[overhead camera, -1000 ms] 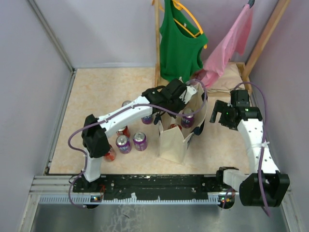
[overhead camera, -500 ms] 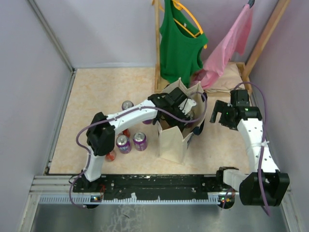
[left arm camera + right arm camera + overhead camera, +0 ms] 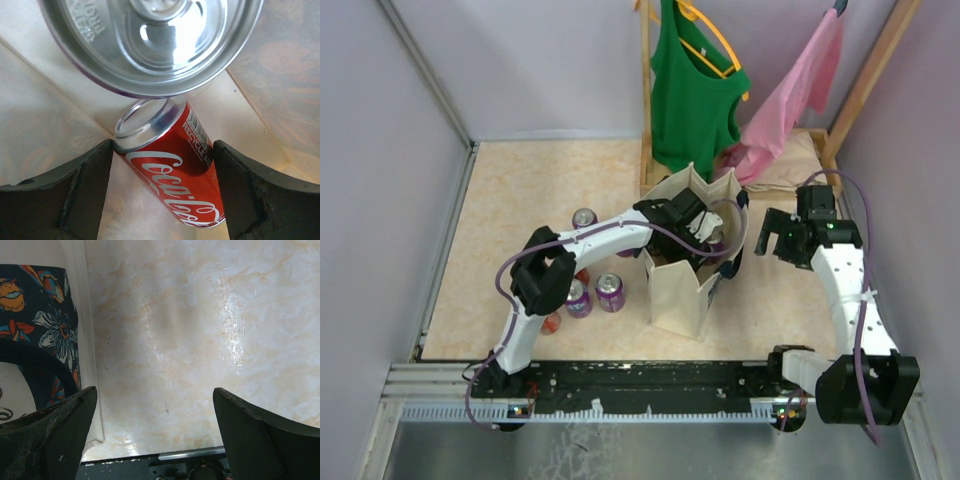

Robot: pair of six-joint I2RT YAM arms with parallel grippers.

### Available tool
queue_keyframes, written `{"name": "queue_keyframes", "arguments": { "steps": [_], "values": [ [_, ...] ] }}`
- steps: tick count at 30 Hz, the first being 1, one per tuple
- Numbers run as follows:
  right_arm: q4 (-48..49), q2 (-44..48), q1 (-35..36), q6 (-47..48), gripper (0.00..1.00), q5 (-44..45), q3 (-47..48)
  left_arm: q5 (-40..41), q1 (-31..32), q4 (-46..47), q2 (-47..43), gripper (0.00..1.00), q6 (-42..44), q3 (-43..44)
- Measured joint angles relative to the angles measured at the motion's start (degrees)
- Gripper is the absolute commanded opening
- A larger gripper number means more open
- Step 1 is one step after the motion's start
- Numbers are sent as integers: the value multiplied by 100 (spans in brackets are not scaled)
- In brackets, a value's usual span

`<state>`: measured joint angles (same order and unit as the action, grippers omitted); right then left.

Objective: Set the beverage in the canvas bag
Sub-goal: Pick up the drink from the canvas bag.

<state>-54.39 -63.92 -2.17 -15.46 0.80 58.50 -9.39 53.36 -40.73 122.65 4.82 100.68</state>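
Now left arm angled into canvas bag, left gripper spread wide; right gripper spread alongside

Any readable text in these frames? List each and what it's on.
"Coca-Cola": white script along the red can, left wrist view.
"RECYCLE M": small white print beside the barcode on the same can, cut off by its curve.
Embossed lettering on the silver can lid: too blurred to read.
Labels on the purple cans, top view: too small to read.
Right wrist view: nothing legible.
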Motion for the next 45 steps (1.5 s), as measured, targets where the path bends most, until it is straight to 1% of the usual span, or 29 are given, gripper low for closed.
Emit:
{"name": "queue_keyframes", "arguments": {
  "steps": [8,13,18,26,33,35,36,39,41,42,45],
  "values": [
    [-28,0,0,0,99,0,2,-348,-24,278,-4,84,33,-184],
    [-39,0,0,2,99,0,2,-507,-26,332,4,78,-39,-227],
    [-94,0,0,13,99,20,20,-391,52,376,22,75,-149,-238],
    [-146,22,0,33,99,52,85,-76,258,439,31,75,-219,-229],
    [-160,114,0,31,99,52,85,26,448,507,52,66,-243,-229],
    [-162,129,0,31,99,50,85,39,496,522,74,61,-243,-210],
    [-162,131,0,33,99,52,85,46,516,520,87,57,-243,-190],
    [-175,136,0,33,99,59,85,96,573,514,146,31,-247,-111],
    [-197,153,0,33,99,68,85,144,601,518,170,9,-249,-87],
    [-208,166,0,33,99,72,85,181,612,522,175,1,-249,-83],
    [-225,197,0,33,99,92,85,260,634,542,181,0,-251,-83]
  ]
}}
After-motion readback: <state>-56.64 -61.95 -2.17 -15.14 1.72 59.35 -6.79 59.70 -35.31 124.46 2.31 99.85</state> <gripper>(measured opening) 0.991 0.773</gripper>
